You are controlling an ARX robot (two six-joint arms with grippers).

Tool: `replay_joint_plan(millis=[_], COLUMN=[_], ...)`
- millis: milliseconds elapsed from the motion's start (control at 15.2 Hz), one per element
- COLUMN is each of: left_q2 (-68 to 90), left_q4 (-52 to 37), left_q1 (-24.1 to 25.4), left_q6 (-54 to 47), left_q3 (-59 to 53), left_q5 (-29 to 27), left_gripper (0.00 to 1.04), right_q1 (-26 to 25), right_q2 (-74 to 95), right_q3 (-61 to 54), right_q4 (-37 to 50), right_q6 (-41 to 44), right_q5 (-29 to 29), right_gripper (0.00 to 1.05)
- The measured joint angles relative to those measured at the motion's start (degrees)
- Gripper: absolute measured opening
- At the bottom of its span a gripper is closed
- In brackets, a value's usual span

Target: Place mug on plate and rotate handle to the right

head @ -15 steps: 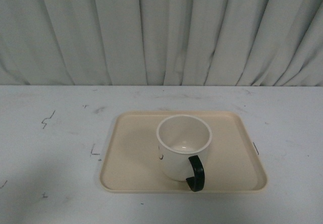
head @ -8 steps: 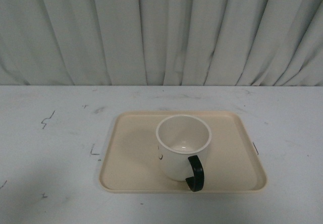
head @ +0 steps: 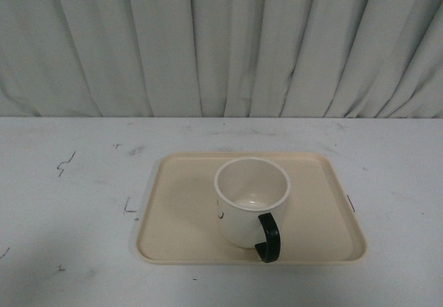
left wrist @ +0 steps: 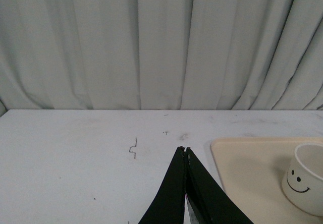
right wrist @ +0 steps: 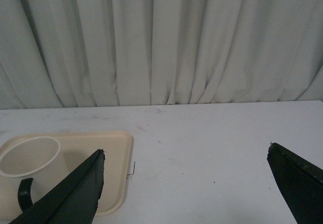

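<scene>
The cream mug stands upright on the beige plate, near its middle. Its black handle points toward the table's front edge, slightly to the right. No arm shows in the front view. In the left wrist view my left gripper is shut with nothing in it, over bare table beside the plate; the mug shows its smiley face. My right gripper is open wide over bare table, with the plate, mug and handle off to one side.
A grey-white curtain hangs along the back of the white table. Small dark scuff marks dot the tabletop on the left.
</scene>
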State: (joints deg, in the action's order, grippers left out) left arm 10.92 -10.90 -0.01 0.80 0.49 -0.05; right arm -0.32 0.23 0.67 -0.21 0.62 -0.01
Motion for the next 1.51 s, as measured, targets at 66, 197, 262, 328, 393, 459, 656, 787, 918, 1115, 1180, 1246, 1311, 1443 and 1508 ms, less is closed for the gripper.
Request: replay_joint_plan(millis=[66,197,262,328,393,459,656,787,918,1115,1180,1246,1311,1443,1508], left_q2=[-0.9,-8.7,-10.6,-10.4,-10.4,-10.4,-10.4,-10.4,-10.4,-10.4,-10.4,-10.4,-10.4,-10.4,-10.4], left_q4=[0.7,11.6,10.8,10.4,11.3,11.3,11.1,11.0,11.1,11.1,11.1,11.1,11.1,11.1,11.1], left_q1=[0.0,0.0,0.0,0.0,0.0,0.0,0.0,0.0,0.0,0.0,0.0,0.0,0.0,0.0,0.0], left_q6=[0.0,0.0,0.0,0.0,0.0,0.0,0.0,0.0,0.0,-0.2,-0.2,-0.2,-0.2,-0.2,-0.2], left_q3=[0.0,0.0,0.0,0.4,0.0,0.0,0.0,0.0,0.0,0.0,0.0,0.0,0.0,0.0,0.0], left_q5=[0.0,0.1,0.0,0.0,0.1,0.1,0.0,0.1,0.0,0.0,0.0,0.0,0.0,0.0,0.0], left_gripper=[0.02,0.02,0.02,0.02,0.02,0.08,0.44,0.7,0.98,0.98,0.98,0.98,0.98,0.98,0.98], right_q1=[0.0,0.0,0.0,0.0,0.0,0.0,0.0,-4.7,1.1,9.0,11.8,13.8,15.5,17.2,17.7], right_q2=[0.0,0.0,0.0,0.0,0.0,0.0,0.0,18.8,40.2,66.5,73.5,79.0,85.6,97.8,103.6], right_q3=[0.0,0.0,0.0,0.0,0.0,0.0,0.0,7.8,16.3,30.1,36.2,41.9,49.3,61.5,67.4], right_q4=[0.0,0.0,0.0,0.0,0.0,0.0,-0.1,-9.2,2.4,3.4,-0.2,-3.4,-8.9,-17.6,-21.7], right_q6=[0.0,0.0,0.0,0.0,0.0,0.0,0.0,10.7,23.0,28.4,27.1,24.5,19.4,9.7,4.5], right_q5=[0.0,0.0,0.0,0.0,0.0,0.0,0.0,-18.7,-21.9,-13.5,-11.7,-11.4,-11.4,-9.1,-8.5], right_gripper=[0.98,0.98,0.98,0.98,0.98,0.98,0.98,0.98,0.98,0.98,0.98,0.98,0.98,0.98,0.98])
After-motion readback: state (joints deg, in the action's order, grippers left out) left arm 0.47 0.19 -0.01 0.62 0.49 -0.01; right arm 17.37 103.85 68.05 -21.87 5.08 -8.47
